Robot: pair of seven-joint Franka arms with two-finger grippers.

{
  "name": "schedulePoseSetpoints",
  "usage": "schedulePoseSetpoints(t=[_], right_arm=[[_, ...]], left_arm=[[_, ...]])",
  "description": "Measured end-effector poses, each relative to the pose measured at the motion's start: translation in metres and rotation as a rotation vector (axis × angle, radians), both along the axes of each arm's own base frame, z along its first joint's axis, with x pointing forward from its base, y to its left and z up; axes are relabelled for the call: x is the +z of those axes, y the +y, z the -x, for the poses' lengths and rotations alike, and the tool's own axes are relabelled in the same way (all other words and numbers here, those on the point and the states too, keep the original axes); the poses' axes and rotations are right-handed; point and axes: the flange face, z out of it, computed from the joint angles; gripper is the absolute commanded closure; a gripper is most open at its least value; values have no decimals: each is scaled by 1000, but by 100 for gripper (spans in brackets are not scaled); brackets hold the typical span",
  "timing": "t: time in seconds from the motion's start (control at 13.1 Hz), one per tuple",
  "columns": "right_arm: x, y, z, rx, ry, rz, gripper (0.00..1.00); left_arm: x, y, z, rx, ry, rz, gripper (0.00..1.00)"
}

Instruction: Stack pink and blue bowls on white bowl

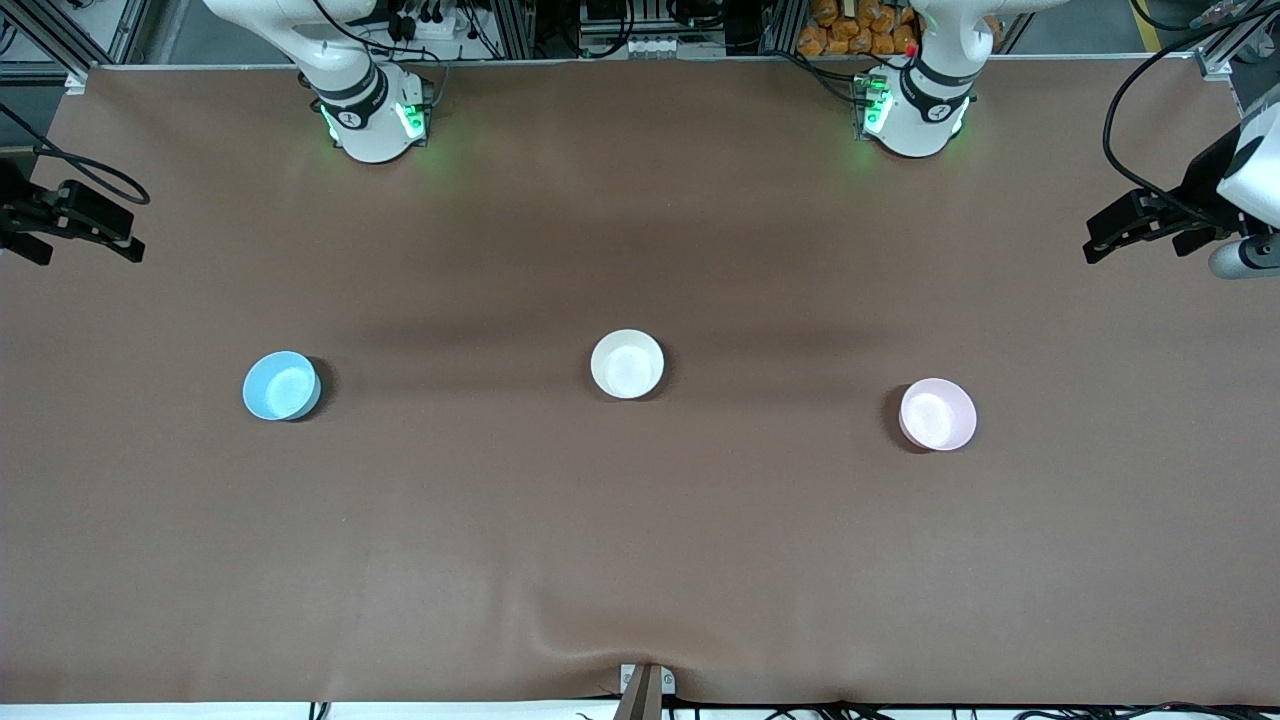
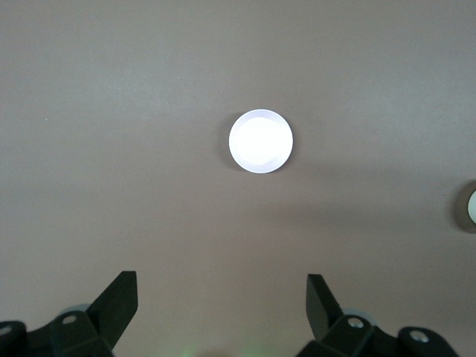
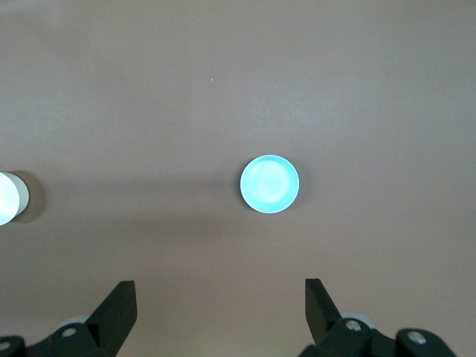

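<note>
Three bowls stand apart in a row on the brown table. The white bowl [image 1: 627, 363] is in the middle. The pale pink bowl [image 1: 937, 414] is toward the left arm's end, and the sky-blue bowl [image 1: 281, 385] is toward the right arm's end. My left gripper [image 2: 221, 286] is open and empty, held high at the left arm's end [image 1: 1140, 240], looking down on the pink bowl [image 2: 260, 141]. My right gripper [image 3: 219, 286] is open and empty, held high at the right arm's end [image 1: 85, 240], looking down on the blue bowl [image 3: 269, 184].
The brown cloth [image 1: 640, 550] has a small wrinkle at its edge nearest the front camera. The arm bases [image 1: 375, 115] [image 1: 915, 110] stand along the table's edge farthest from that camera. The white bowl's edge shows in both wrist views [image 2: 471, 206] [image 3: 9, 198].
</note>
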Motion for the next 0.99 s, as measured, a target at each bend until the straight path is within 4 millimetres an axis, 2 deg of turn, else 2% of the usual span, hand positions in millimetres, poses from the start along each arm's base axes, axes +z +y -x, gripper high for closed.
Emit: schedulePoseSetpoints(t=[0.23,0.61,0.99], right_arm=[[0,0,0,0,0,0,0],[0,0,0,0,0,0,0],[0,0,0,0,0,0,0]], left_arm=[[-1,1,0,1,2,0,0],[-7,17,-2,-2,14,0,0],[-13,17,-7,-2,9,2,0]])
